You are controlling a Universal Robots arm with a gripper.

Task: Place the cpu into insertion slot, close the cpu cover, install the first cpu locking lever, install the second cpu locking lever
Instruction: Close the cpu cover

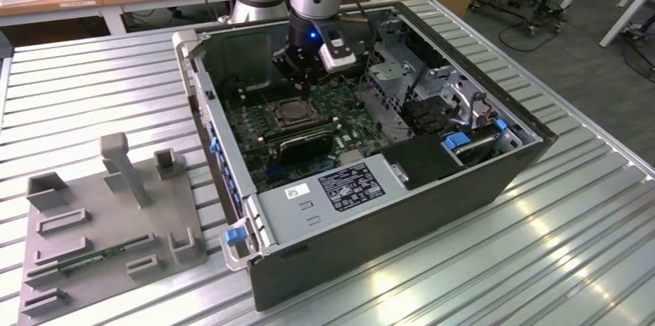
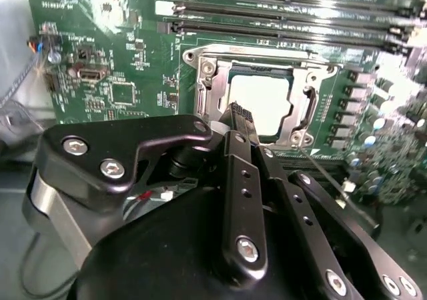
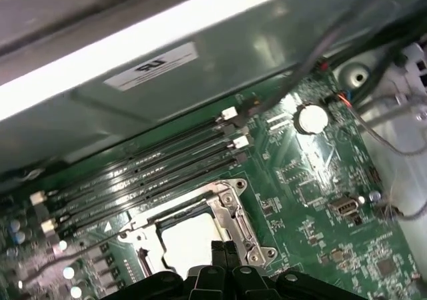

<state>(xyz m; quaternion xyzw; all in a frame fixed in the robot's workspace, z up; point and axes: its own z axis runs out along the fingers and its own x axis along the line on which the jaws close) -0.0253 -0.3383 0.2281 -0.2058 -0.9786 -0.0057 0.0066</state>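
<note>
Hanging the gripper (image 2: 239,113) low inside the case (image 1: 409,211), tips down near the middle of the board (image 2: 120,67), right beside the long RAM slots (image 3: 147,173). Holding the fingers (image 2: 243,180) pinched together with nothing between them, so more of a poking stance than a grabbing one. Already got the cpu (image 2: 257,103) sitting in the insertion slot (image 2: 267,52), pale square lying flat, with the cpu cover (image 2: 303,107) looking folded down over it and framing it through the window. Pointing pretty much straight at that slot: in both wrist views, gripper (image 3: 223,250) tips over the slot's nearest edge and the cpu (image 3: 187,243) just past them, touching the frame or not, can't tell. Same story in the exterior view, gripper (image 1: 299,80) just above the slot (image 1: 290,115), on the side nearer the arm's base. Worth noting a thin rod (image 2: 327,173) poking out from a slot corner away from the gripper tips and running back alongside the fingers, long axis roughly in line with them. Probably a locking lever not hooked down yet, but only guessing from the shape.
</note>
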